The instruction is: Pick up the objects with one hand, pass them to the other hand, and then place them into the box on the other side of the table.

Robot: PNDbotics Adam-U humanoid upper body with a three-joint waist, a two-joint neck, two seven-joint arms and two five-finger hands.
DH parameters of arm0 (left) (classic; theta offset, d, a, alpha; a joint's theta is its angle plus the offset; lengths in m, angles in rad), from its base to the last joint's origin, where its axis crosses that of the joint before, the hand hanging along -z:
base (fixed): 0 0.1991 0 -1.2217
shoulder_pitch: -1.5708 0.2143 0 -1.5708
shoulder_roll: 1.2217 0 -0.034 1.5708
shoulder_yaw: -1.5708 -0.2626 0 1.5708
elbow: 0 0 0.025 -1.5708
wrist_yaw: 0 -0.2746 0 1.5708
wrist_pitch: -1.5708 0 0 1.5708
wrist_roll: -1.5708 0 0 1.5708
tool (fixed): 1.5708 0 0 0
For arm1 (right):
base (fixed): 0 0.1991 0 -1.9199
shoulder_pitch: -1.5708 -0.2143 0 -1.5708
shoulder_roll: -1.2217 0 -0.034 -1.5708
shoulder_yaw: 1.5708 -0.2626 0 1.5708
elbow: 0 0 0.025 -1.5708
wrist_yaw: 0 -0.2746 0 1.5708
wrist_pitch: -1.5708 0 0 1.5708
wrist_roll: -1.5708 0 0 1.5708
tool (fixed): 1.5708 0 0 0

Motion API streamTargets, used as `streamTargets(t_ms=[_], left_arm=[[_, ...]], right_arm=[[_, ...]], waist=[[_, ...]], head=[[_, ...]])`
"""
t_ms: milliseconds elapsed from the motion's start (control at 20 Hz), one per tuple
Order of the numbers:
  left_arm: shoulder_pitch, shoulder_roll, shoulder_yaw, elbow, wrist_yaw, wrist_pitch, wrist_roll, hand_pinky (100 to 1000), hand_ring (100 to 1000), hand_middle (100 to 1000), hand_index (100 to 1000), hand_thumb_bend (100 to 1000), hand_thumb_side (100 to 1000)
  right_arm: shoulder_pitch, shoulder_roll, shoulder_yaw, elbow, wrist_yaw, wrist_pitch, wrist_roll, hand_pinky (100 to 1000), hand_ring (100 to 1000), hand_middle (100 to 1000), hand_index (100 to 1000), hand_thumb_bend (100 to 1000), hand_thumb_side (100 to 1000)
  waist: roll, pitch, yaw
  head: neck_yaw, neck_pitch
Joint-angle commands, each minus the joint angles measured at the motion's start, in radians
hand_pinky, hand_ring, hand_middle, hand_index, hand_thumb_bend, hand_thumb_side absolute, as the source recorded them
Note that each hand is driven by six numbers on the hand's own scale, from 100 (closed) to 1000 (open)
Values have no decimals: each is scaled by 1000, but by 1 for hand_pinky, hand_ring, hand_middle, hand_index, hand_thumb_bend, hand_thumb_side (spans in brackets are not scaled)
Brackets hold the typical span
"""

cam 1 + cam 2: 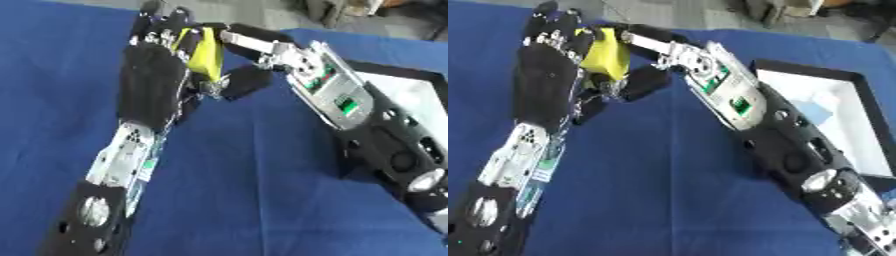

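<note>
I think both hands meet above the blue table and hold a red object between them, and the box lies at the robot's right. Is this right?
Not quite: the object is yellow, not red, as the right eye view shows. The rest stands: the left hand and the right hand meet at it above the blue table, and the box lies at the robot's right.

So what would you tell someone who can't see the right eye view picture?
Two black robot arms meet above a blue table, with a yellow object held between the left hand and the right hand. To the right lies a black-rimmed box with a white inside.
</note>
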Motion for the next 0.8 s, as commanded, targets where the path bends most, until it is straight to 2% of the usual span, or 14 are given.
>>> streamTargets(t_ms=[50, 300, 350, 450, 600, 800], left_arm=[[-16, -50, -47, -24, -9, -2, -5, 852, 786, 632, 881, 756, 202], [-8, -45, -45, -23, -12, -1, -8, 864, 796, 645, 894, 735, 300], [-6, -44, -46, -21, -13, -2, -10, 865, 799, 648, 896, 722, 387], [-2, -42, -44, -16, -16, 1, -17, 869, 804, 653, 898, 756, 480], [0, -41, -41, -13, -22, 11, -27, 872, 810, 660, 902, 795, 481], [3, -39, -40, -8, -33, 20, -40, 871, 812, 660, 898, 747, 399]], right_arm=[[-16, 0, 6, -16, -6, 6, -4, 1000, 1000, 1000, 1000, 100, 378], [-14, -5, 3, -16, -10, 11, -9, 1000, 1000, 1000, 1000, 100, 380], [-14, -6, 2, -17, -12, 12, -10, 1000, 1000, 1000, 1000, 100, 373], [-15, -8, 0, -19, -16, 14, -14, 1000, 1000, 1000, 1000, 100, 366], [-14, -12, -2, -21, -21, 17, -18, 1000, 1000, 1000, 1000, 100, 361], [-13, -16, -3, -24, -23, 20, -22, 1000, 1000, 1000, 1000, 100, 354]], waist=[[5, -20, 1], [6, -21, 3], [6, -21, 3], [6, -22, 3], [6, -23, 2], [7, -25, 0]], head=[[-7, 0], [-12, 1], [-13, 1], [-14, 1], [-15, 2], [-16, 0]])
